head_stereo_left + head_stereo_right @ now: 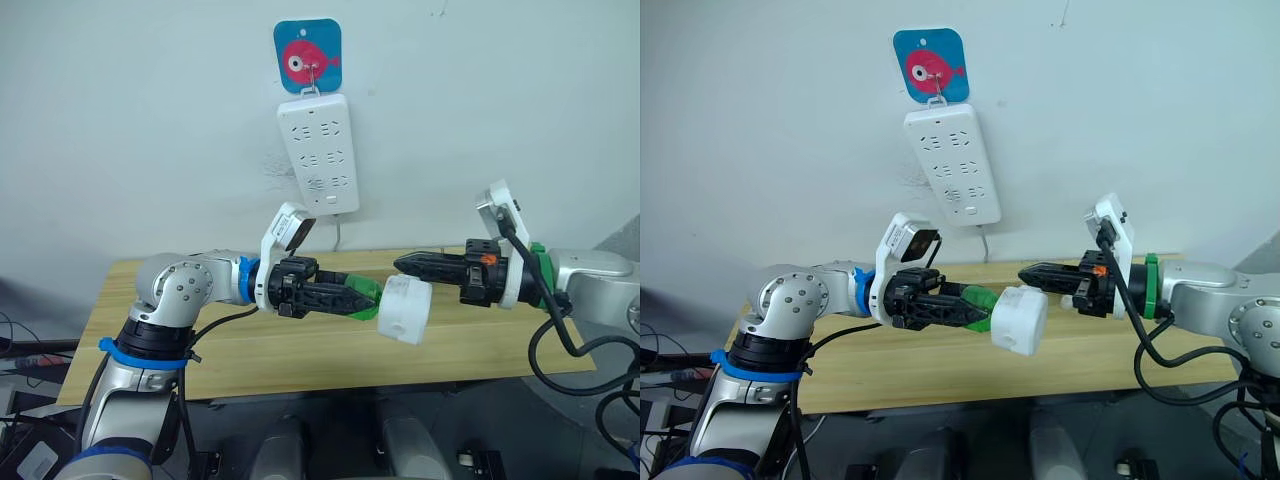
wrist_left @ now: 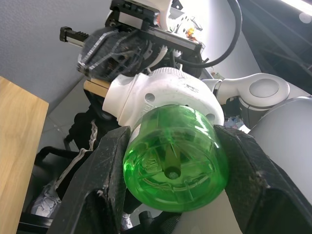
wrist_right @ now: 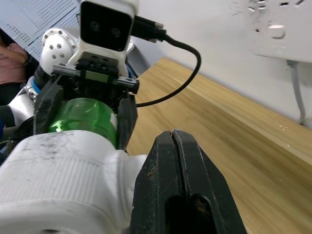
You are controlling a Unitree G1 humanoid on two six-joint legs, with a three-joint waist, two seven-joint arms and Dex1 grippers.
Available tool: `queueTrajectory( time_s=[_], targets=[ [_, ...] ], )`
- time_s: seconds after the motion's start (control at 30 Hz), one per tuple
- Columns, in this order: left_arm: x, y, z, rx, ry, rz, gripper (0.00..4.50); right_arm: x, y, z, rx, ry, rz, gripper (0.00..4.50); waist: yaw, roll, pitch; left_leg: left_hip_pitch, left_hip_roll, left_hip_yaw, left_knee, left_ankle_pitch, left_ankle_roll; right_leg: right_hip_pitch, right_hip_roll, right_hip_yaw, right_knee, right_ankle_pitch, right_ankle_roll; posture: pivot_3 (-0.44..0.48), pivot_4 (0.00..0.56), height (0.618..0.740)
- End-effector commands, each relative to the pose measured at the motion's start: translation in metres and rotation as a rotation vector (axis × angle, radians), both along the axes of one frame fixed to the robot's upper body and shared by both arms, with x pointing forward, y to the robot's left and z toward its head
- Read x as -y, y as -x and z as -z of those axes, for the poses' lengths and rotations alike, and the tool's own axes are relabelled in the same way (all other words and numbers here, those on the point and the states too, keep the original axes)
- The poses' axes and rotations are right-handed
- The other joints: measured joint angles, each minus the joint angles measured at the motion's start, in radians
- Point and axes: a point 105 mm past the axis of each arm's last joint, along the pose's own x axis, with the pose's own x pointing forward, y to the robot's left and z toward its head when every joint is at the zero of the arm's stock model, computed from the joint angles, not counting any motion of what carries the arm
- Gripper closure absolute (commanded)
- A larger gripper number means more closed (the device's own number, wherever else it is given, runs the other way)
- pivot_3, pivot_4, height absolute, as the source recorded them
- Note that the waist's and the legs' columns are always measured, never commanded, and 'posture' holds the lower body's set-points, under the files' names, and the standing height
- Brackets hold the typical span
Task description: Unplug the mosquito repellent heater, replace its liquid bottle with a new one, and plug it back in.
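Heater status: the small white rounded plastic mosquito repellent heater (image 1: 405, 309) is unplugged, held in the air above the light wooden desk (image 1: 300, 360), off the long white power strip (image 1: 319, 152) on the wall. Left gripper (image 1: 350, 299) clamps the green translucent liquid bottle (image 2: 175, 157) seated in the heater. Right gripper (image 1: 405, 264), fingers pressed together, touches the heater's top. Remaining, by my judgement: bottle exchange and replugging.
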Motion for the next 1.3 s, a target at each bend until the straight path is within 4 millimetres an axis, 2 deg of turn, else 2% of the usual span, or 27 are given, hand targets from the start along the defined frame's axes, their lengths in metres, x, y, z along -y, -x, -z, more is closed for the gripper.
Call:
queueTrajectory(
  time_s=[0.03,0.2,0.33,0.37,0.4,0.47,0.63,0.7,0.8,0.9,1.0,1.13,1.3],
  targets=[
    [-0.003,0.002,-0.015,0.039,0.054,0.015,2.14,-0.004,0.008,-0.004,0.024,-0.006,-0.04,4.5,0.0,0.0,0.0,0.0,0.0,0.0,0.0,0.0,0.0,0.0,0.0,0.0,0.0,0.0,0.0,-0.21,0.16,0.74],
    [-0.005,0.002,-0.012,0.037,0.043,0.009,2.15,0.005,-0.008,-0.011,0.093,-0.003,0.058,4.5,0.0,0.0,0.0,0.0,0.0,0.0,0.0,0.0,0.0,0.0,0.0,0.0,0.0,0.0,0.0,-0.207,0.16,0.74],
    [-0.007,-0.006,-0.008,0.03,0.034,-0.05,2.15,0.023,-0.016,-0.024,0.201,0.001,0.143,4.5,0.001,0.0,0.0,0.0,0.0,0.0,0.0,0.0,0.0,0.0,0.0,0.0,0.0,0.0,0.0,-0.21,0.159,0.74],
    [-0.008,-0.009,-0.008,0.032,0.033,-0.071,2.15,0.029,-0.017,-0.026,0.242,0.024,0.169,4.23,0.001,0.0,0.0,0.0,0.0,0.0,0.0,0.0,0.0,0.0,0.0,0.0,0.0,0.0,0.0,-0.21,0.159,0.74],
    [-0.008,-0.012,-0.007,0.036,0.032,-0.091,2.15,0.034,-0.018,-0.028,0.275,0.042,0.188,4.14,0.002,0.0,0.0,0.0,0.0,0.0,0.0,0.0,0.0,0.0,0.0,0.0,0.0,0.0,0.0,-0.213,0.158,0.74],
    [-0.009,-0.016,-0.006,0.039,0.032,-0.115,2.15,0.038,-0.015,-0.031,0.305,0.051,0.193,3.65,0.003,0.0,0.0,0.0,0.0,0.0,0.0,0.0,0.0,0.0,0.0,0.0,0.0,0.0,0.0,-0.213,0.158,0.74],
    [-0.011,-0.023,-0.005,0.043,0.033,-0.15,2.15,0.041,-0.008,-0.031,0.473,0.182,0.172,1.91,0.0,0.0,0.0,0.0,0.0,0.001,0.0,0.0,0.0,0.0,0.0,0.0,0.0,0.0,0.0,-0.227,0.155,0.74],
    [-0.011,-0.026,-0.004,0.041,0.034,-0.157,2.15,0.044,-0.005,-0.027,0.574,0.276,0.148,1.22,0.0,0.0,0.0,0.0,0.0,0.001,0.0,0.0,0.0,0.0,0.0,0.0,0.0,0.0,0.0,-0.227,0.155,0.74],
    [-0.009,-0.028,-0.006,0.035,0.043,-0.162,2.15,0.06,-0.01,-0.01,0.668,0.433,0.176,0.1,0.0,0.0,0.0,0.0,0.0,0.003,0.0,0.0,0.0,0.001,0.0,0.0,-0.001,0.0,0.0,-0.227,0.155,0.74],
    [-0.008,-0.031,-0.009,0.02,0.057,-0.175,2.15,0.058,0.007,0.008,0.82,0.581,-0.002,0.0,0.002,0.0,-0.001,0.0,-0.001,0.004,0.0,0.0,0.0,0.0,0.0,0.0,-0.001,0.0,0.0,-0.232,0.152,0.74],
    [-0.008,-0.03,-0.011,0.01,0.058,-0.167,2.15,0.054,0.019,0.015,1.004,0.65,-0.133,0.0,-0.003,0.0,-0.001,0.001,-0.001,0.005,0.0,0.0,0.0,0.0,0.0,0.0,0.0,0.0,0.0,-0.232,0.153,0.74],
    [-0.009,-0.03,-0.014,-0.016,0.063,-0.16,2.15,0.034,0.032,0.005,1.258,0.602,-0.183,0.0,-0.017,0.0,-0.001,0.002,0.0,0.005,0.0,0.0,-0.001,0.001,0.0,0.001,0.001,0.0,0.0,-0.242,0.153,0.74],
    [-0.009,-0.032,-0.018,-0.046,0.065,-0.144,2.15,0.018,0.036,0.002,1.392,0.557,-0.192,0.0,-0.023,-0.001,-0.004,0.003,0.0,0.002,0.0,0.001,-0.002,0.001,0.0,0.002,0.001,0.0,0.0,-0.258,0.151,0.74]
  ],
)
